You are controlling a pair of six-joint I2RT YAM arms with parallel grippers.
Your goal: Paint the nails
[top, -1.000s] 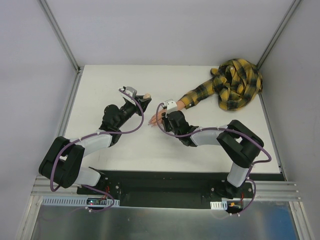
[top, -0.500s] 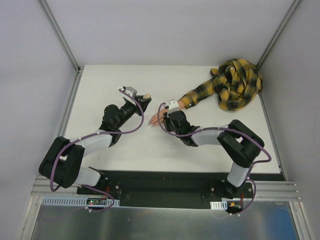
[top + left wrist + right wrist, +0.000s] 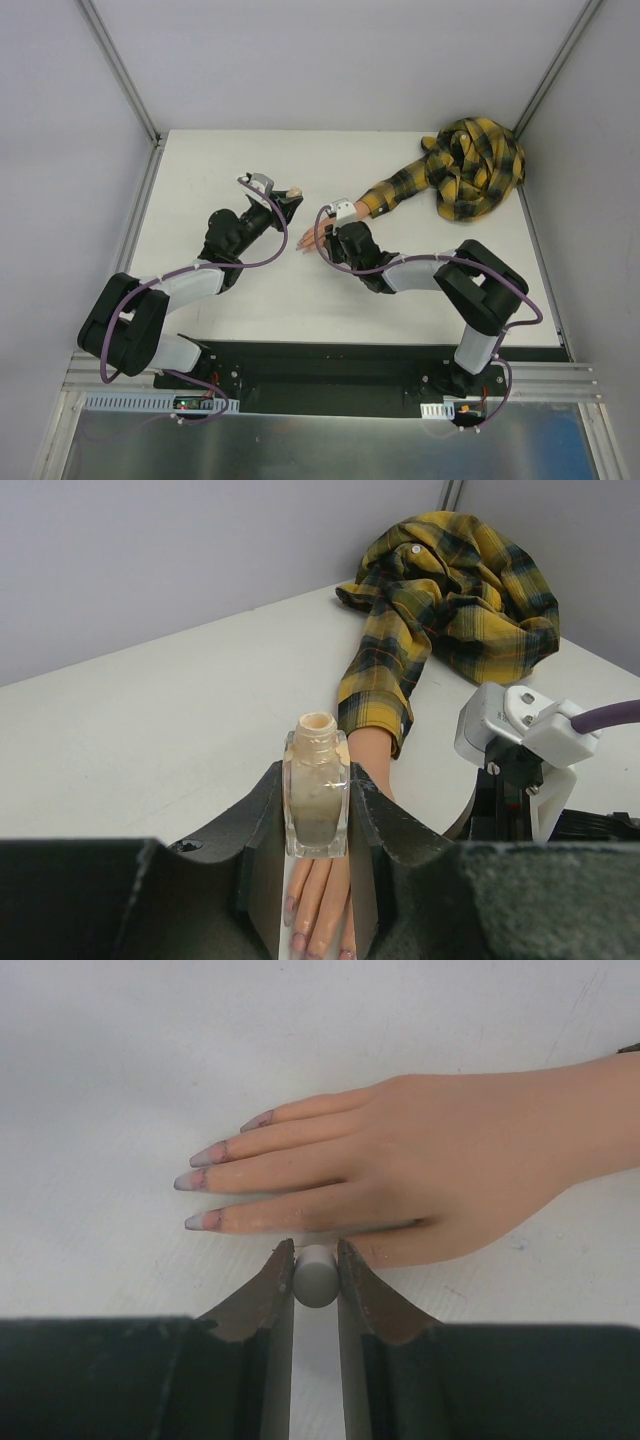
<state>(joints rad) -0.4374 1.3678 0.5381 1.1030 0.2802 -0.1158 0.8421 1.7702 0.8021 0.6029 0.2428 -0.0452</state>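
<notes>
The peach mannequin hand (image 3: 440, 1155) lies flat on the white table, fingers pointing left. Its nails (image 3: 203, 1221) are pale lilac-pink with darker smudges at their bases. My right gripper (image 3: 316, 1250) is shut on a small grey round brush cap (image 3: 316, 1278), right at the hand's near edge beside the lowest finger. The brush tip is hidden. My left gripper (image 3: 317, 772) is shut on a small beige bottle (image 3: 316, 810), upright with its neck open, just left of the hand (image 3: 312, 238). The fingers and nails (image 3: 300, 942) show below the bottle, between the jaws.
The yellow-black plaid sleeve (image 3: 392, 192) runs from the wrist to a crumpled shirt pile (image 3: 475, 168) at the table's back right corner. Grey walls stand close along the left, back and right edges. The right wrist camera mount (image 3: 520, 725) is just right of the bottle.
</notes>
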